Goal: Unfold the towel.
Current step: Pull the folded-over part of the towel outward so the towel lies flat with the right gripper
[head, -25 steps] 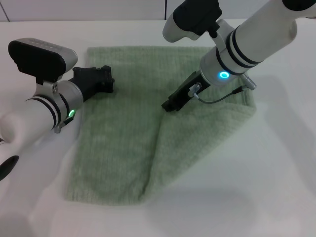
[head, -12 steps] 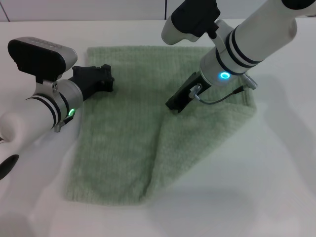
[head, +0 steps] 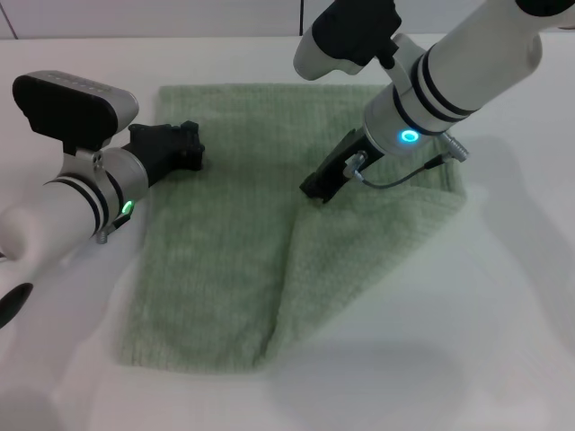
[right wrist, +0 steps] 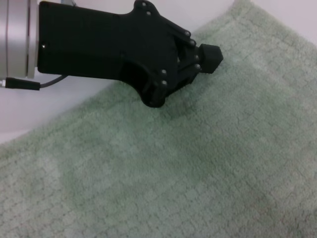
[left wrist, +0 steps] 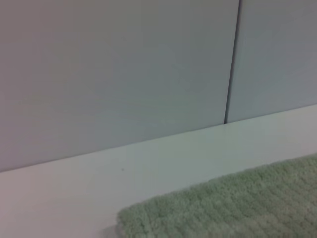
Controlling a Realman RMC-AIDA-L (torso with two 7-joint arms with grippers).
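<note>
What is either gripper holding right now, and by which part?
It cannot be told for the right gripper, which is on the towel at the folded flap's edge; the left gripper rests at its left edge.

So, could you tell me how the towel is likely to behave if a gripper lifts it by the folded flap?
The towel will probably droop: its folded flap already lies limp and creased. Its terry pile should grip rather than slip. Being thin, it is likely light.

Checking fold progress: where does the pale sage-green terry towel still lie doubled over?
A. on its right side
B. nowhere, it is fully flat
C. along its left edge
A: in the head view the pale sage-green terry towel has a diagonal folded flap on its right side, just below the right gripper.
</note>
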